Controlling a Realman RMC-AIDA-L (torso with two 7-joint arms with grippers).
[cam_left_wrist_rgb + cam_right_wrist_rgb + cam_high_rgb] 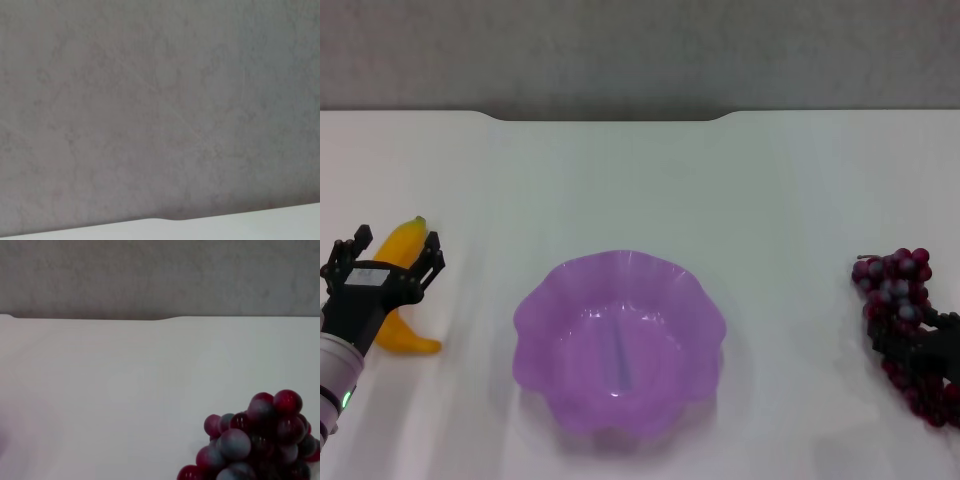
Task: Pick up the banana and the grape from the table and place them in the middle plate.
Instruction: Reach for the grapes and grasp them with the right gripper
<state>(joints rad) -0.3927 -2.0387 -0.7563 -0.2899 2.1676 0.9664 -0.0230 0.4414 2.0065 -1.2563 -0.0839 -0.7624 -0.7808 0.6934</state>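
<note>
The yellow banana point(406, 334) lies on the white table point(620, 180) at the far left. My left gripper point(392, 252) is raised over its middle, open, with one black finger on each side of it. The bunch of dark red grapes point(895, 275) lies at the far right; it also shows in the right wrist view point(260, 440). My right gripper point(923, 348) is down on the near part of the bunch. The purple scalloped plate point(535, 300) stands empty in the middle, between the two fruits.
The table's notched far edge point(610, 118) meets a grey wall point(620, 50). The left wrist view shows only that wall point(150, 100) and a strip of table edge point(225, 227).
</note>
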